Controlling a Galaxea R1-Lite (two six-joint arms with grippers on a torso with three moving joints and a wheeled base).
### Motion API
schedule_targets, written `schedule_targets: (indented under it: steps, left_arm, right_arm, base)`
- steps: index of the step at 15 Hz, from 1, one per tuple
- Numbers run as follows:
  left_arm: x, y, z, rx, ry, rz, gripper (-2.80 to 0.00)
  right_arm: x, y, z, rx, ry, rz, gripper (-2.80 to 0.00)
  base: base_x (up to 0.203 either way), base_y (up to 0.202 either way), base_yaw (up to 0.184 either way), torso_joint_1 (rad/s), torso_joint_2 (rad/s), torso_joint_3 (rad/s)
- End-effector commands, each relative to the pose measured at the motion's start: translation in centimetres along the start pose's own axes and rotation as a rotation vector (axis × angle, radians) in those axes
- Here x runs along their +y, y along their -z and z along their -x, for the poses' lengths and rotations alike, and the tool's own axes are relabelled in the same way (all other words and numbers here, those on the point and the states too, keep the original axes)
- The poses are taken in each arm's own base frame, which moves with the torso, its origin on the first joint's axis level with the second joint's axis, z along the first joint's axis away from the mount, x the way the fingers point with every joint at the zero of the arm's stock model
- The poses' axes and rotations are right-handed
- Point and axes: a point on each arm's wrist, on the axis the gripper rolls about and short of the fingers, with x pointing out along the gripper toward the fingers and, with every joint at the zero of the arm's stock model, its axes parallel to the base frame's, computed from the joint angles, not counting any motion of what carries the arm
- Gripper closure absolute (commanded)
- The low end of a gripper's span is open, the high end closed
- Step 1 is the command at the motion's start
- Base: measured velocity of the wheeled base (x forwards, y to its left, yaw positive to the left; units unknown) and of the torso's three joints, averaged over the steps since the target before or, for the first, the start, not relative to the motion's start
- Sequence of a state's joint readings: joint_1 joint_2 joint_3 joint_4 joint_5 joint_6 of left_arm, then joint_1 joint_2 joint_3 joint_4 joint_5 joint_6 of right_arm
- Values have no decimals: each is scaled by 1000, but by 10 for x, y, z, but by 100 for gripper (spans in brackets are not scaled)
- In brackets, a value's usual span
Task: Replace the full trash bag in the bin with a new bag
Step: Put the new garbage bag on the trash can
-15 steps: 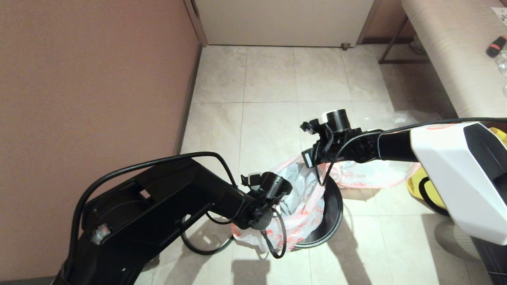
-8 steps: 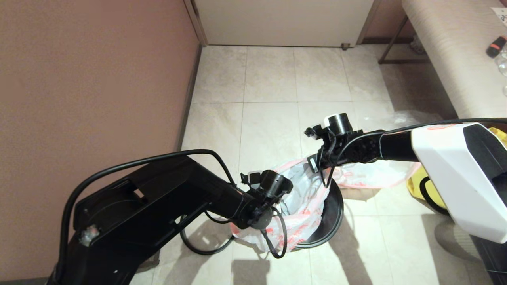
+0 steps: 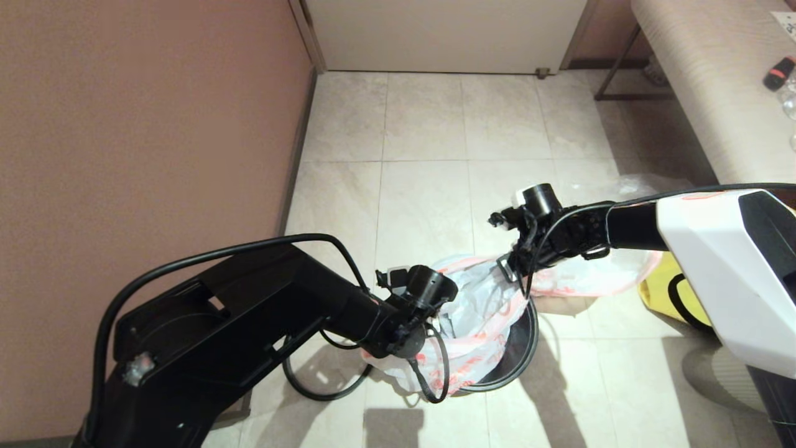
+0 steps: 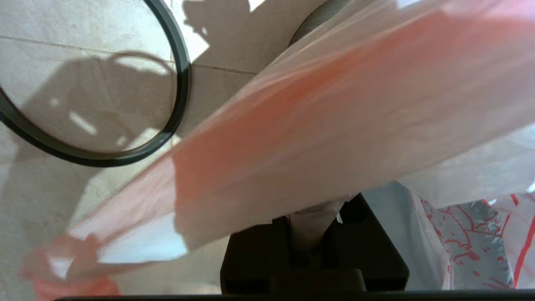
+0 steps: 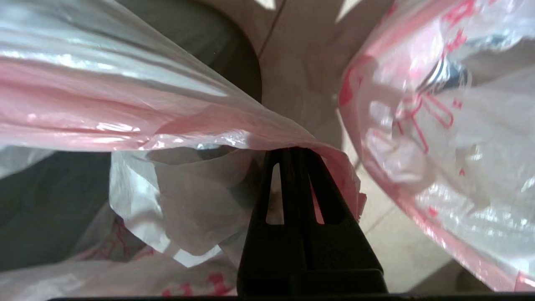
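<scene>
The bin (image 3: 528,339) stands on the tiles in front of me. The new bag (image 3: 482,317), white film with a pink rim band and red print, hangs over its mouth. My left gripper (image 4: 311,217) is at the bin's near-left side, shut on the bag's film just under the pink band (image 4: 334,117). My right gripper (image 5: 294,151) is at the far rim, its fingers pressed together on the pink rim (image 5: 200,121). In the head view the right gripper (image 3: 515,269) sits just above the bin's edge. The full trash bag (image 3: 591,277) lies on the floor to the right of the bin, partly behind my right arm.
A yellow bag (image 3: 668,292) sits on the floor at the right, and a clear bag (image 3: 637,183) lies beyond it. A dark hoop (image 3: 323,389) lies on the tiles left of the bin. The wall (image 3: 143,124) runs along the left, a bench (image 3: 703,74) at the far right.
My right gripper has come down and to the right with the pink rim, closer to the bin's far edge. The left gripper has hardly moved.
</scene>
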State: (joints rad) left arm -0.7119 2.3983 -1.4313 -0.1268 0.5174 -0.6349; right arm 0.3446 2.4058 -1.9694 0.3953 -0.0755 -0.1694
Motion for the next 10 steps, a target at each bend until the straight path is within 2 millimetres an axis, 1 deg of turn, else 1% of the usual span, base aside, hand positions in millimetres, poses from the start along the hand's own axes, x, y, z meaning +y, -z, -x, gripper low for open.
schedule_targets:
  steps: [1, 3, 4, 6, 8, 10]
  left_arm:
    - [0, 4, -4, 4, -6, 1, 0]
    - [0, 7, -7, 8, -11, -3, 0]
    - [1, 7, -10, 9, -15, -3, 0]
    - [4, 8, -17, -1, -17, -6, 0]
    - [4, 10, -19, -3, -17, -10, 0]
    - [2, 13, -17, 1, -13, -17, 0]
  right_arm:
    - [0, 4, 3, 43, -10, 4, 0]
    - [-6, 7, -2, 50, 4, 8, 0]
    - [-8, 5, -1, 31, 11, 9, 0]
    - [-16, 0, 8, -17, 37, -4, 0]
    - [-23, 0, 10, -29, 101, -11, 0]
    - [-28, -6, 5, -108, 124, -13, 0]
  base:
    - [0, 0, 0, 0, 0, 0]
    - [0, 0, 0, 0, 0, 0]
    - [0, 0, 0, 0, 0, 0]
    - [0, 0, 0, 0, 0, 0]
    - [0, 0, 0, 0, 0, 0]
    - [0, 0, 0, 0, 0, 0]
